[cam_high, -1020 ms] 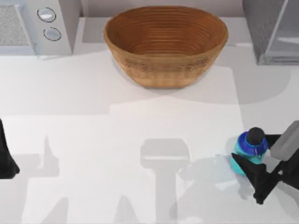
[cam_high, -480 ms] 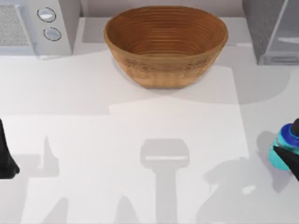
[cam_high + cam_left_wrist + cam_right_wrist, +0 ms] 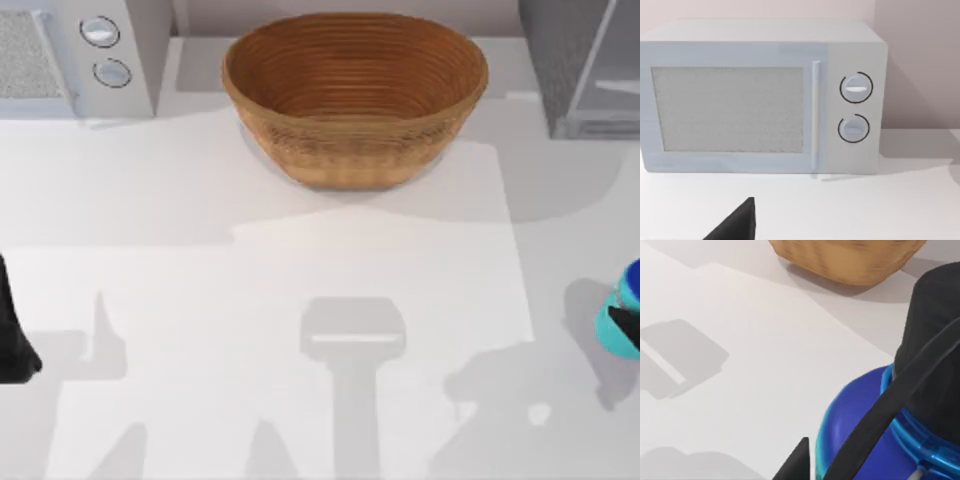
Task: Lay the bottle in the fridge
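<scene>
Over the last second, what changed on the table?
The bottle travelled toward the table's right edge with my right hand, from right of centre to the top view's right border, and its shadow below suggests it is lifted. It was already flanked by the hand a second ago. The left hand, basket, microwave and fridge stayed put.

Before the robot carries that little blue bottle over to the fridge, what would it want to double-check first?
1. Bottle held by the right gripper: cannot tell; a dark fingertip sits beside it in the right wrist view, the grasp itself is hidden.
2. Bottle off the table: ok, its shadow lies apart on the table.
3. Fridge open: cannot tell.
4. Way up the right side free: ok, the basket stands left of it.
5. Left gripper out of the way: ok, at the left edge.
</scene>
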